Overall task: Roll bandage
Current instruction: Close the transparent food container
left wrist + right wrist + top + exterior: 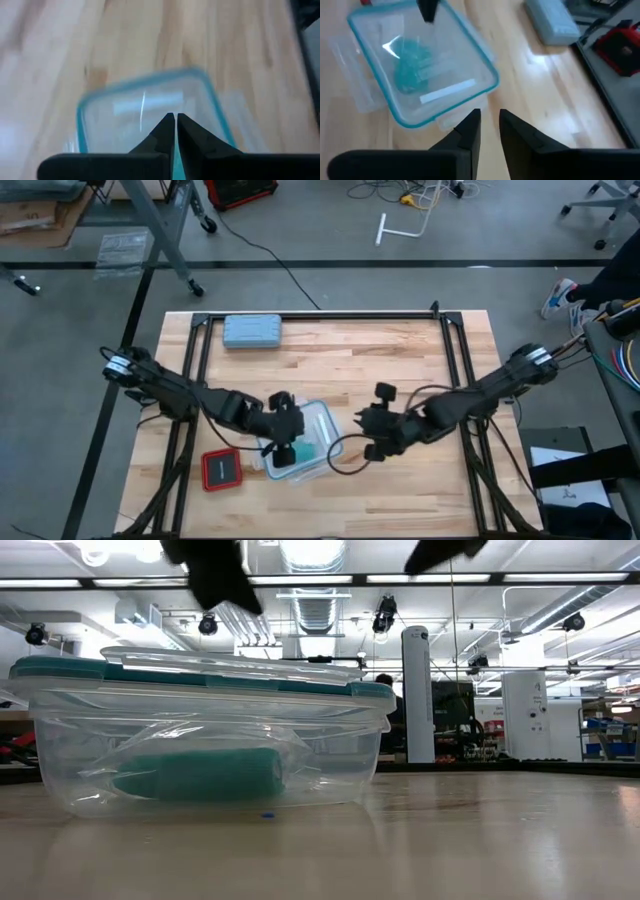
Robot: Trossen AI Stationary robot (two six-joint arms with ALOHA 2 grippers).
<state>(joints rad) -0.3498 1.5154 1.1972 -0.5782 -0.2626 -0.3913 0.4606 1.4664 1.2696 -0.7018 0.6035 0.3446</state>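
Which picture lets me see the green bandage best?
The low view: the bandage lies rolled up, side-on, inside the clear box under its lid. The right wrist view shows it blurry through the lid. The high view shows only a teal bit beside the left claw. The left wrist view doesn't show it clearly.

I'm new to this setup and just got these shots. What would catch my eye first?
The clear container with a teal-rimmed lid near the table's front middle stands out, with the teal bandage lying rolled inside it. Both dark arms lean in over it: the left claw hangs shut above the lid, and the right claw waits just beside the container. A grey-blue case lies apart near the far edge, a red square object near the front left.
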